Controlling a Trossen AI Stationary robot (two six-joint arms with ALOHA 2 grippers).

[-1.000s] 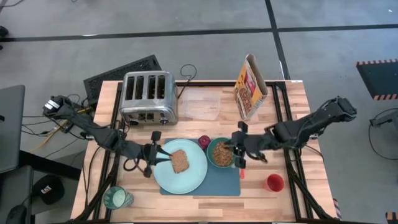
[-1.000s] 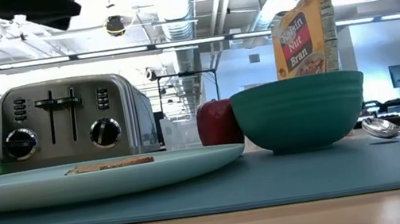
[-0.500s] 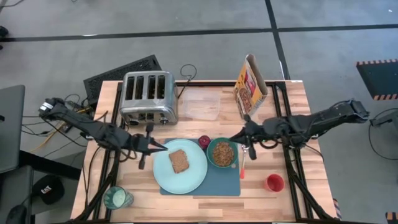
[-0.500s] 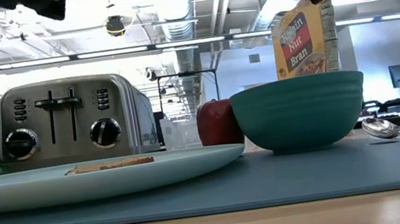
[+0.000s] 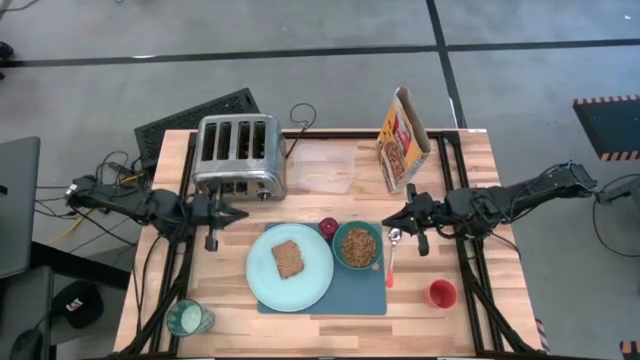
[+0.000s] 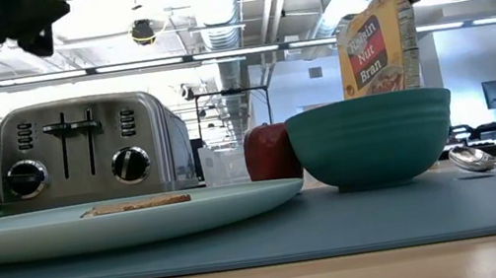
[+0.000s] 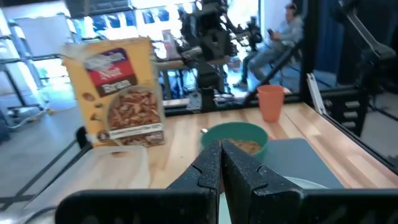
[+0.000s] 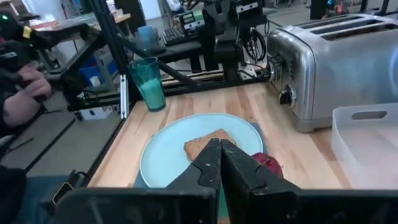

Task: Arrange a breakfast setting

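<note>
both arms have been drawn back from the setting. the left gripper (image 5: 222, 215), at nine o'clock, and right gripper (image 5: 406, 217), at three, are pressed together, empty. toast slice (image 5: 288, 259) is left on the mint plate (image 5: 265, 284); setting seems complete.

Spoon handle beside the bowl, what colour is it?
Red. The spoon lies just off the mat's right side beside the bowl; the high view shows it best.
</note>
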